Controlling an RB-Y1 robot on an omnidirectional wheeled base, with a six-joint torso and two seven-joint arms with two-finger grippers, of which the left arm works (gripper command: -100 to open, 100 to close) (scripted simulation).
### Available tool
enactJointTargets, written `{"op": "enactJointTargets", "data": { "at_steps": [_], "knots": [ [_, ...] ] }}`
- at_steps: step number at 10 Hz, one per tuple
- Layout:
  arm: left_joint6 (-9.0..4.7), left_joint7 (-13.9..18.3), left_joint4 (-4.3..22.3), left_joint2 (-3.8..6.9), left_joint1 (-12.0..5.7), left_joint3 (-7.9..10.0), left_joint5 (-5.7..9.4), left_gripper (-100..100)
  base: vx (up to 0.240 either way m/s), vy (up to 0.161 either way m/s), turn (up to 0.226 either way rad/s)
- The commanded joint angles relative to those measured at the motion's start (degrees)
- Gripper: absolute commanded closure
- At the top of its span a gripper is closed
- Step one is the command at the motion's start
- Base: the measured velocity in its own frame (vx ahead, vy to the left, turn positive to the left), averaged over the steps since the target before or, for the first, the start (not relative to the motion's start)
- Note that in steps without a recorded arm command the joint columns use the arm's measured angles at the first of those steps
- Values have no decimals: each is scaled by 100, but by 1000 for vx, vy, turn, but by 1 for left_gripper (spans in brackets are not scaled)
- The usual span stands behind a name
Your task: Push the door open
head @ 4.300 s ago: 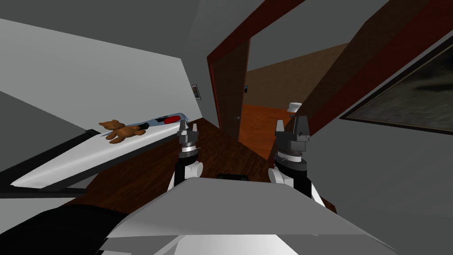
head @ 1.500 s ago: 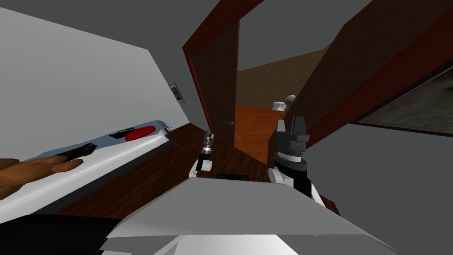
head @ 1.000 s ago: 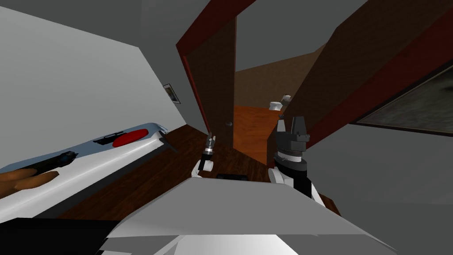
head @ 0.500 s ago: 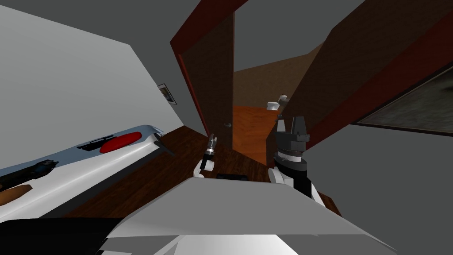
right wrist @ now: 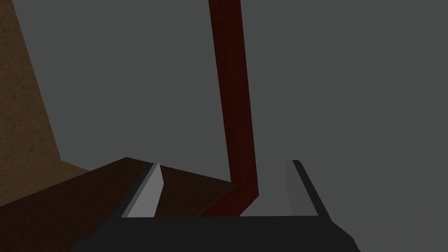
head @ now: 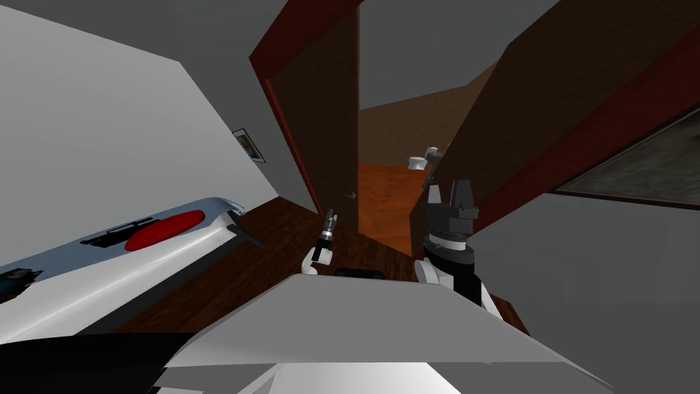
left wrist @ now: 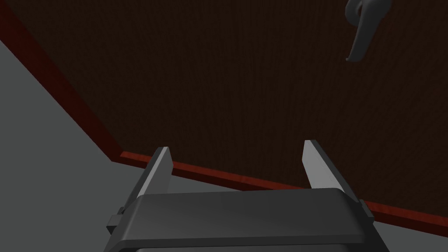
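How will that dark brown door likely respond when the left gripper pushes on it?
The door looks a flat, rigid panel, so it should swing, not flex. It stands ajar in its red frame, so probably unlatched. The left gripper, jaws open, faces bare panel beside the handle; its thin blades may skid on that smooth face.

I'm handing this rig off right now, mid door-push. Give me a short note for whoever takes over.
Left gripper: open, empty, facing the dark brown door panel, grey handle nearby. I cannot tell if it touches the door.
Right gripper: open, empty, raised by the right side of the doorway.
Done: the door stands partly open; orange floor shows through the gap.
Left: push the panel with the left gripper to swing it wider.
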Motion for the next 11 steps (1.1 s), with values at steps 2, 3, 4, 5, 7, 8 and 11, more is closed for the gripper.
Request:
{"op": "enactJointTargets", "data": {
  "at_steps": [2, 3, 4, 5, 7, 8, 11],
  "knots": [
    [-109, 1, 451, 4, -181, -38, 4, -100, 96, 47, -89],
    [-109, 1, 484, 4, -181, -38, 4, -100, 58, 28, -31],
    [-145, 1, 653, 5, -246, -54, 5, -100, 47, 23, -47],
    [-180, 0, 815, 4, -309, -69, 6, -100, 63, 37, -81],
    [-248, 0, 1133, 1, -432, -98, 9, -100, 85, 43, -83],
    [-282, 0, 1292, -1, -493, -112, 10, -100, 102, 39, -69],
    [-380, -1, 1747, -10, -669, -153, 13, -100, 96, 51, -80]
  ]
}}
